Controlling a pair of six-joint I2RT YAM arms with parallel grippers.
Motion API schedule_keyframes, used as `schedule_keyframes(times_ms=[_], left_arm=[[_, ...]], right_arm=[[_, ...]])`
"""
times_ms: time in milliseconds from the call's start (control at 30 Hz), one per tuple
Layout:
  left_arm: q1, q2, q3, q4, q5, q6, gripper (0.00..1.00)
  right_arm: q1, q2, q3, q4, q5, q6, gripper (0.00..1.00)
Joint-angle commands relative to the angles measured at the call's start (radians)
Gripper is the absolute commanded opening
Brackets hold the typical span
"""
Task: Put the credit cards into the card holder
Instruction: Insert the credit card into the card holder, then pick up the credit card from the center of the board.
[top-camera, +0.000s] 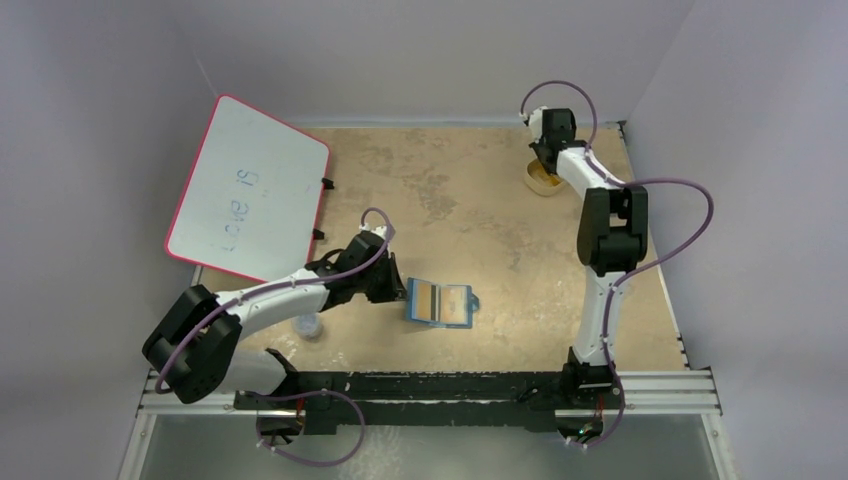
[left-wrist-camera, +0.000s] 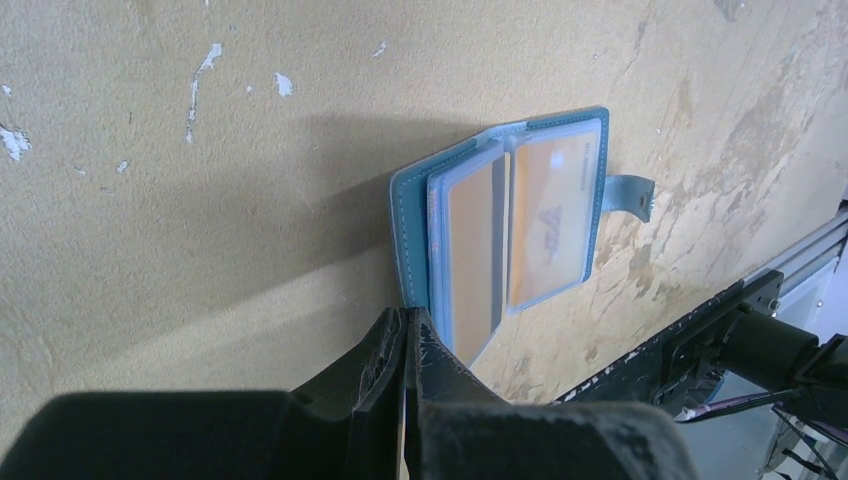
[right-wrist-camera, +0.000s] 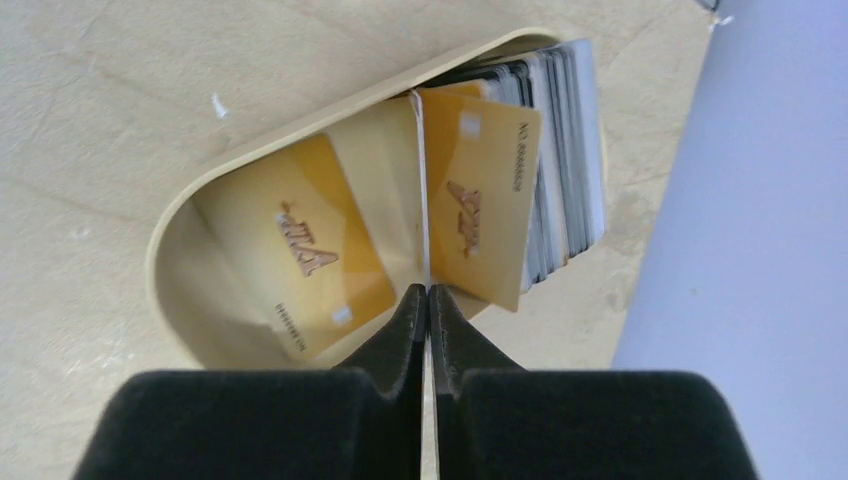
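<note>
Left claw (left-wrist-camera: 405, 325) shut on the card holder (left-wrist-camera: 405, 230); right claw (right-wrist-camera: 428, 295) closed on a credit card (right-wrist-camera: 421, 180).
Near the bases, the teal bifold lies open on the surface (left-wrist-camera: 200, 200) with orange cards already in its clear pockets, its near cover apparently pinched. At the far edge, the gripped card stands edge-on in the beige tray (right-wrist-camera: 200, 270). The hold is only at its rim, so it may swivel or slip, or drag out the gold card (right-wrist-camera: 480, 200) leaning beside it.
</note>
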Motion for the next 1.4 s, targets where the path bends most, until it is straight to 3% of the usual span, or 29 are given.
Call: schedule_keyframes(times_ms=[0, 267, 467, 633, 800, 1000, 1100, 1200, 1367], left_arm=[[0.000, 0.012, 0.035, 0.023, -0.028, 0.000, 0.00], [-0.001, -0.017, 0.063, -0.023, -0.083, -0.040, 0.21], [0.000, -0.091, 0.098, -0.093, -0.158, -0.068, 0.42], [0.001, -0.165, 0.112, -0.108, -0.216, -0.104, 0.47], [0.000, -0.252, 0.116, -0.055, -0.140, -0.163, 0.50], [0.001, -0.337, 0.135, -0.014, -0.150, -0.194, 0.51], [0.000, -0.366, 0.136, 0.019, -0.160, -0.217, 0.52], [0.000, -0.387, 0.123, 0.089, -0.161, -0.243, 0.52], [0.000, -0.393, 0.075, 0.263, -0.121, -0.282, 0.52]], right_arm=[[0.001, -0.093, 0.040, -0.100, -0.072, 0.099, 0.00], [0.025, -0.165, 0.056, -0.217, -0.061, 0.299, 0.00], [0.051, -0.281, -0.042, -0.215, -0.086, 0.443, 0.00], [0.109, -0.382, -0.109, -0.196, -0.135, 0.560, 0.00], [0.173, -0.599, -0.352, 0.018, -0.395, 0.704, 0.00], [0.176, -0.820, -0.645, 0.303, -0.799, 0.925, 0.00], [0.187, -0.900, -0.828, 0.546, -1.010, 1.094, 0.00], [0.224, -0.956, -0.988, 0.759, -1.102, 1.247, 0.00], [0.292, -0.991, -1.121, 0.992, -1.169, 1.412, 0.00]])
